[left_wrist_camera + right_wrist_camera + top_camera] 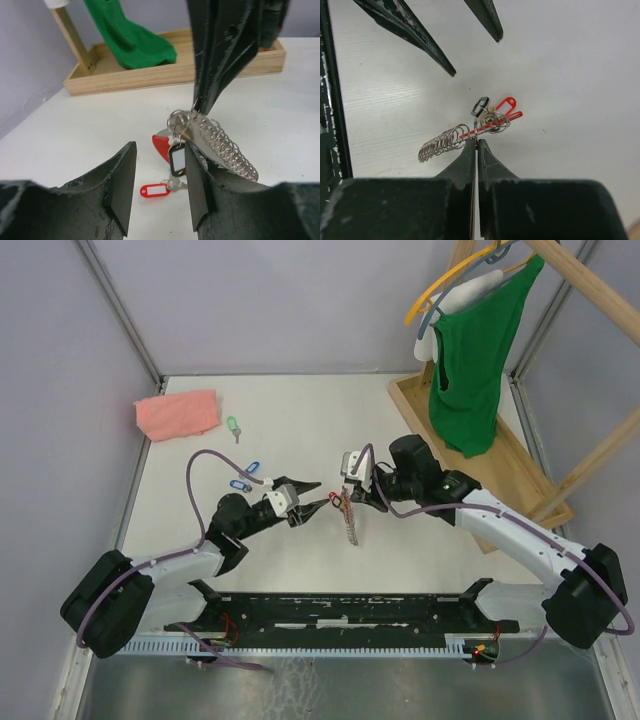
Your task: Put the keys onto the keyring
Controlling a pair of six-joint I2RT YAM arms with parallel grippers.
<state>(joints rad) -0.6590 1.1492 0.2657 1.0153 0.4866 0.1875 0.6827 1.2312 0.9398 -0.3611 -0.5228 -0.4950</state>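
Note:
My right gripper [347,498] [477,141] is shut on one loop of the keyring [349,520] [442,142], holding its row of silver loops [225,147] tilted above the table. A black tag [177,159] [480,106] hangs from its end, beside the curved red band [161,146]. A red-tagged key [155,190] [506,106] hangs from the keyring. My left gripper [327,492] [160,160] is open just left of the keyring, with nothing between its fingers. Two blue keys [245,476] and a green key [233,426] lie further left.
A folded pink cloth [177,414] lies at the back left. A wooden rack base [500,455] with a green garment [470,360] on a hanger fills the back right. Walls close in both sides, and a black rail [350,608] runs along the near edge.

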